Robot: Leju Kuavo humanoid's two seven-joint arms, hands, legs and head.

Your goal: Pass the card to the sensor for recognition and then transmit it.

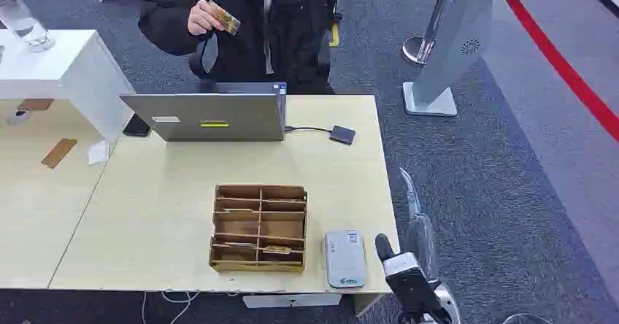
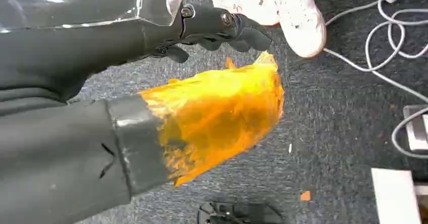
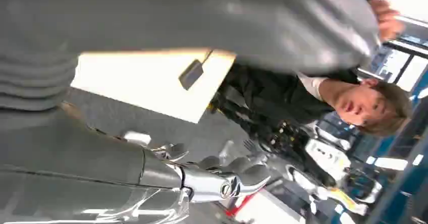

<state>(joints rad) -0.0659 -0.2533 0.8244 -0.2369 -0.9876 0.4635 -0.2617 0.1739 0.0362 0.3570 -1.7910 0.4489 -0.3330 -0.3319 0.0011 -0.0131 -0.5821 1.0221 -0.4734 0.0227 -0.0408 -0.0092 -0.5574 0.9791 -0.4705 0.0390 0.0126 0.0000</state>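
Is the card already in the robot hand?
No, a person's hand holds the card up behind the laptop.

One person (image 1: pixel 248 17) stands behind the tabletop (image 1: pixel 160 214), holding one card (image 1: pixel 225 19). On the tabletop sit one laptop (image 1: pixel 212 116), one cable adapter (image 1: pixel 341 134), one card box (image 1: pixel 259 228) and one white sensor (image 1: pixel 344 258). The box has two columns of slots; at least two slots hold cards, though the exact number cannot be told. Left of it stand one white cabinet (image 1: pixel 58 65) with one bottle (image 1: pixel 22 17), and one brown strip (image 1: pixel 58 152). Two white shoes (image 2: pixel 272 7) show on the floor. One silver stand (image 1: pixel 452 39) rises at the right.
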